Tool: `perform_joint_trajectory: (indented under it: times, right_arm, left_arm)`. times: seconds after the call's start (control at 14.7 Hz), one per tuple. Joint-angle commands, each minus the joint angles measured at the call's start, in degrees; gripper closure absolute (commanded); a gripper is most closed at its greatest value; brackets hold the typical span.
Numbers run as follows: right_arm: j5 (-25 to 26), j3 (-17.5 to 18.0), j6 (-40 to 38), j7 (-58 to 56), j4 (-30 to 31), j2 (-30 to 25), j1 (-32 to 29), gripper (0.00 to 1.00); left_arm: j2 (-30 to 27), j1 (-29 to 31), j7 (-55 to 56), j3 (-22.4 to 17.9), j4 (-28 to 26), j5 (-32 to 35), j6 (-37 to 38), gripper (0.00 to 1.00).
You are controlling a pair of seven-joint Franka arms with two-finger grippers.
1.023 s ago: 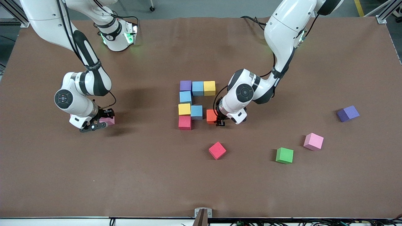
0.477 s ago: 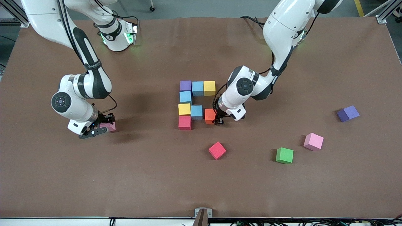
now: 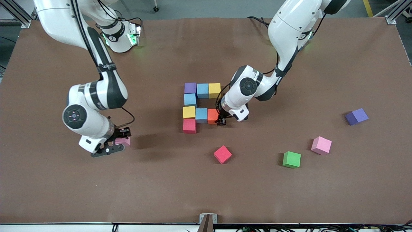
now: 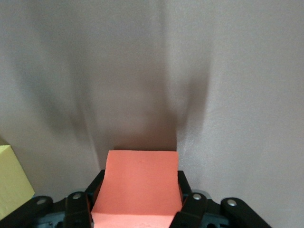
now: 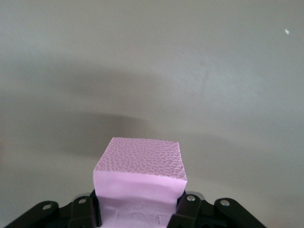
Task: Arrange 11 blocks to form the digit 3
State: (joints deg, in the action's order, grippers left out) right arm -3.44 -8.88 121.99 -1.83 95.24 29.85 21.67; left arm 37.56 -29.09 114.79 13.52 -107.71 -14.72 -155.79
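Orange block first: it sits in the middle row of the figure at the centre of the front view, pressed up against a light blue block. My left claw is clamped on it, fingers on two opposite flat faces, and the left wrist view shows it square between them.

The pink block is pinched in my right claw, over bare table in the lower part of the frame toward the right arm's end. Up close its top face is pebbled, like foam.

So I judge these blocks light, a little soft and matte enough not to slip. Nothing fragile here. The place to hold is mid-height on parallel faces. A corner grip would twist the block, and a hard squeeze could dent it.

The figure has a top row of three, a single light blue under its purple end, a middle row of yellow, light blue and orange, then a red block starting the last row.

Loose lower in the frame are another red, a green and another pink, with a dark purple toward the left arm's end.

There are no bins, trays or boxes in view. Every block rests on the table or in a claw.
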Motion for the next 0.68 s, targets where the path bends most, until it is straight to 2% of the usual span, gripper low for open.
perform_joint_trajectory:
  times: [0.0,0.2,0.27,0.48,0.61]
  right_arm:
    - [-0.25,-0.35,-1.14,5.5,-6.37,4.42,2.41,0.82]
    - [-1.91,0.09,-1.14,9.8,-10.42,7.32,4.78,0.82]
    - [-3.14,0.27,-0.88,11.3,-11.21,8.37,5.48,0.82]
    - [-4.99,0.53,-0.53,14.12,-15.51,11.27,7.68,0.82]
    - [-5.52,0.8,-0.35,16.49,-17.62,13.12,8.74,0.82]
  left_arm:
    - [-0.73,0.7,-0.27,0.55,-1.28,0.04,-1.09,0.85]
    - [-0.38,0.52,-0.36,0.55,-1.01,0.04,-1.18,0.78]
    - [-0.38,0.52,-0.7,0.55,-1.01,0.04,-1.09,0.7]
    - [-0.38,-0.27,-2.46,0.55,-1.1,0.21,-1.0,0.0]
    - [-1.17,-0.18,-2.29,0.55,-1.01,0.22,-0.92,0.0]
